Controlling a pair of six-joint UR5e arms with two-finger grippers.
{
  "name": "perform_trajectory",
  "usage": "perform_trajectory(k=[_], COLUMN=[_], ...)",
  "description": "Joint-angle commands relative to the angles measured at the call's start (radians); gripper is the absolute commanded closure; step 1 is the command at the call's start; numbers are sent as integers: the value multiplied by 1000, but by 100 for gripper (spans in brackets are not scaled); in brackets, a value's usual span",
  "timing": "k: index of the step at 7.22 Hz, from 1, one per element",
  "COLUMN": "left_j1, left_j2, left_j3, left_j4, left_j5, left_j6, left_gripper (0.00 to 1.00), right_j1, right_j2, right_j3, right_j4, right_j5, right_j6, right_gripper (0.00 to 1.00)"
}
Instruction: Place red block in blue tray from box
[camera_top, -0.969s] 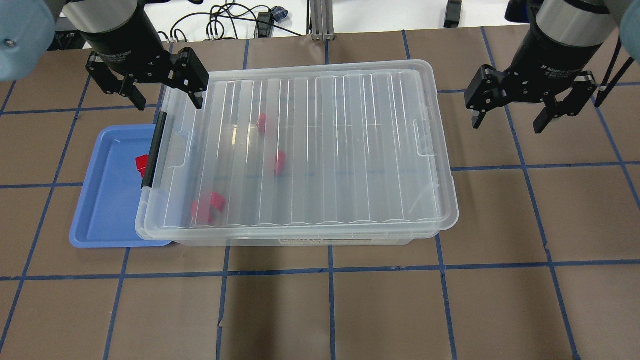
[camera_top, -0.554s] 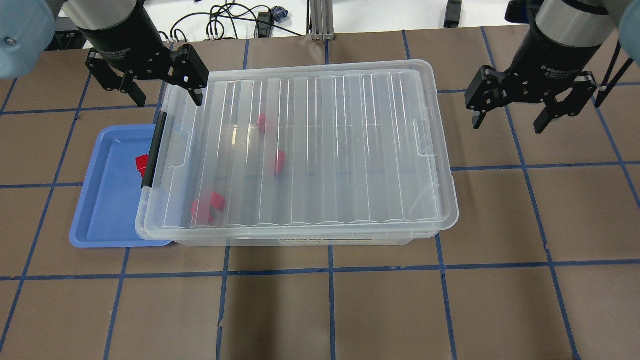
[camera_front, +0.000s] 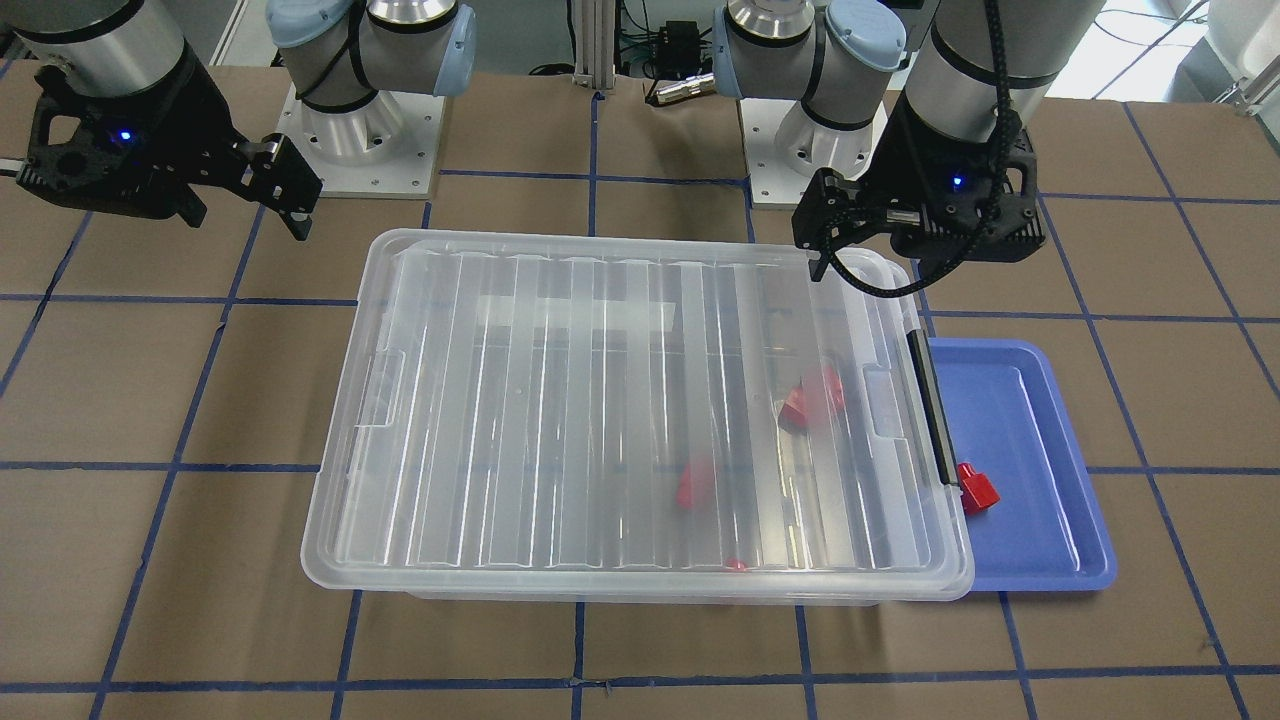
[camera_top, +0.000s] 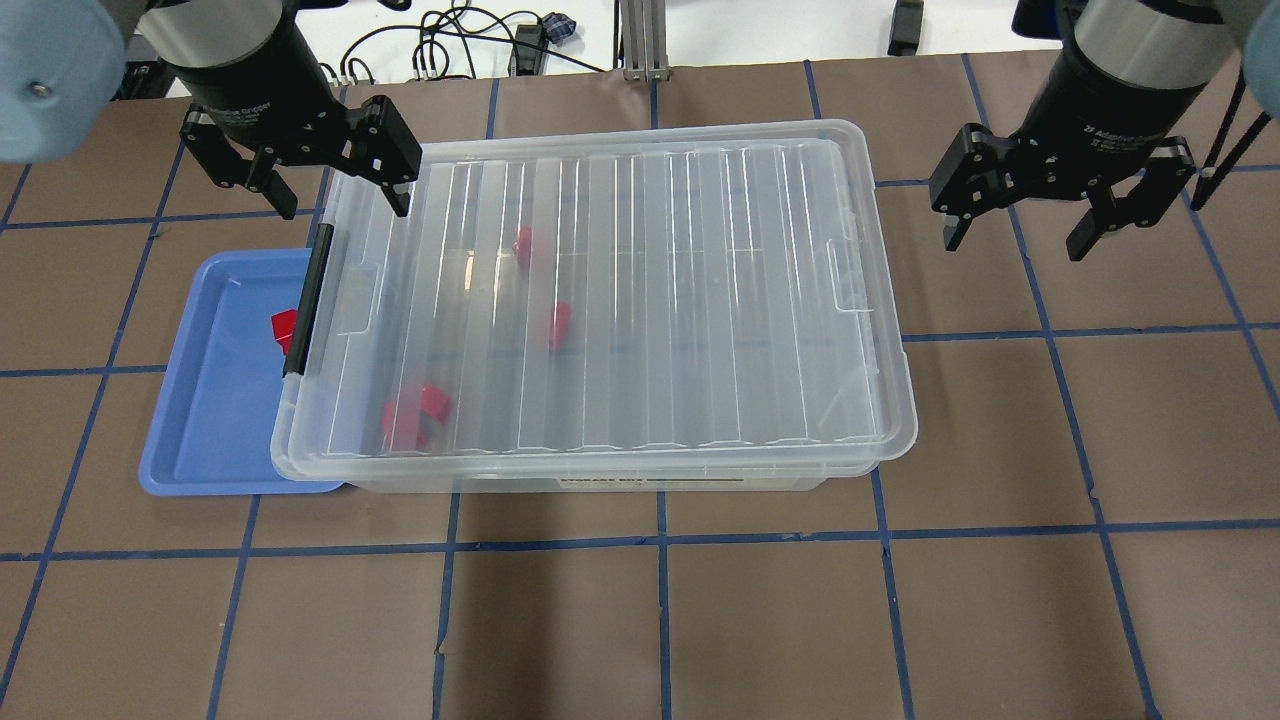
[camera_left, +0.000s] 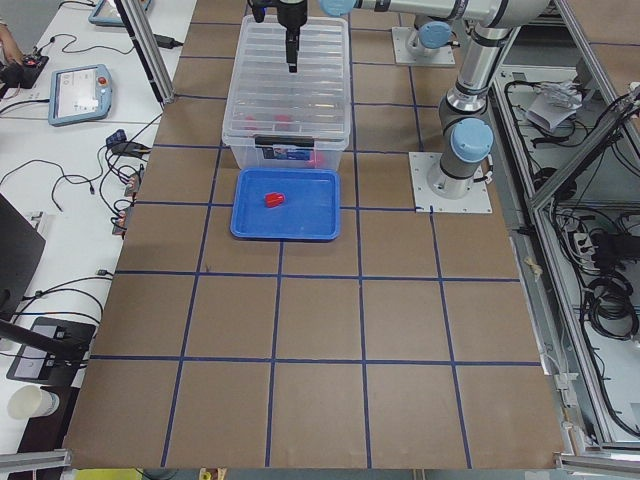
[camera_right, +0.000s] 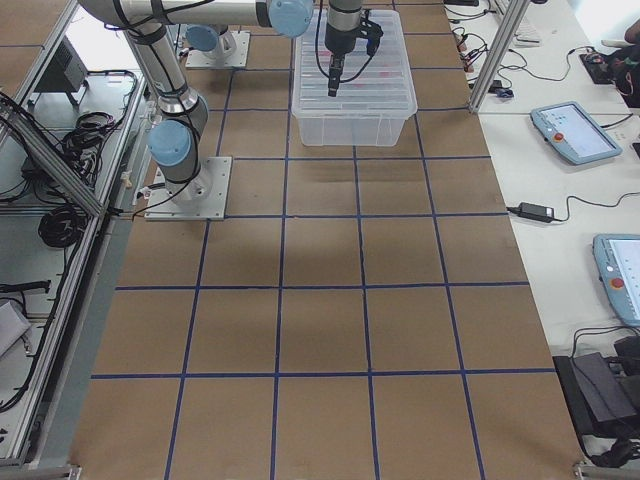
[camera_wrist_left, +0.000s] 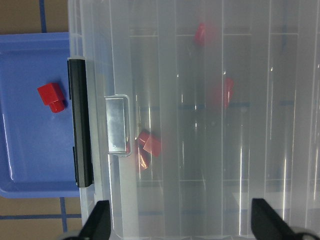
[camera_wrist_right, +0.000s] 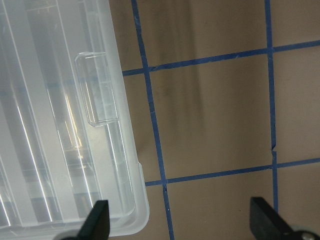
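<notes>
One red block (camera_top: 284, 325) lies in the blue tray (camera_top: 215, 400), next to the box's black latch bar (camera_top: 308, 300); it also shows in the left wrist view (camera_wrist_left: 51, 96). The clear box (camera_top: 650, 300) has its ribbed lid on and partly overlaps the tray. Several red blocks (camera_top: 415, 412) show blurred through the lid. My left gripper (camera_top: 340, 205) is open and empty above the box's far left corner. My right gripper (camera_top: 1013, 245) is open and empty above the table, right of the box.
The table is brown paper with a blue tape grid (camera_top: 660, 530). Cables (camera_top: 470, 40) and a metal post lie beyond the far edge. The robot bases (camera_front: 360, 110) stand behind the box in the front-facing view.
My left gripper has shifted very slightly to the right. The right gripper, the box, the tray and the blocks have not moved.
</notes>
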Motion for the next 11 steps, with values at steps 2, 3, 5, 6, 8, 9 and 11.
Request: perform_trajectory(k=[2, 3, 5, 6, 8, 9, 11], left_j1=[-9, -9, -3, -4, -4, -6, -7], left_j2=[10, -4, -3, -4, 2, 4, 0], left_j3=[4, 10, 13, 11, 14, 14, 16], left_j4=[10, 10, 5, 2, 1, -1, 1], left_j5=[10, -1, -2, -2, -1, 1, -4], left_j6=[-4, -5, 8, 8, 8, 10, 8], left_gripper=[0, 0, 0, 0, 0, 0, 0], right_j1=[3, 15, 17, 17, 17, 17, 17], right_j2=[-2, -2, -9, -9, -11, -11, -14], right_j3=[-7, -10, 5, 0, -3, -10, 3], right_j4=[2, 0, -3, -3, -3, -3, -4], right_j5=[12, 58, 50, 50, 44, 46, 44], right_j6=[-2, -1, 1, 1, 3, 3, 1], right_gripper=[0, 0, 0, 0, 0, 0, 0])
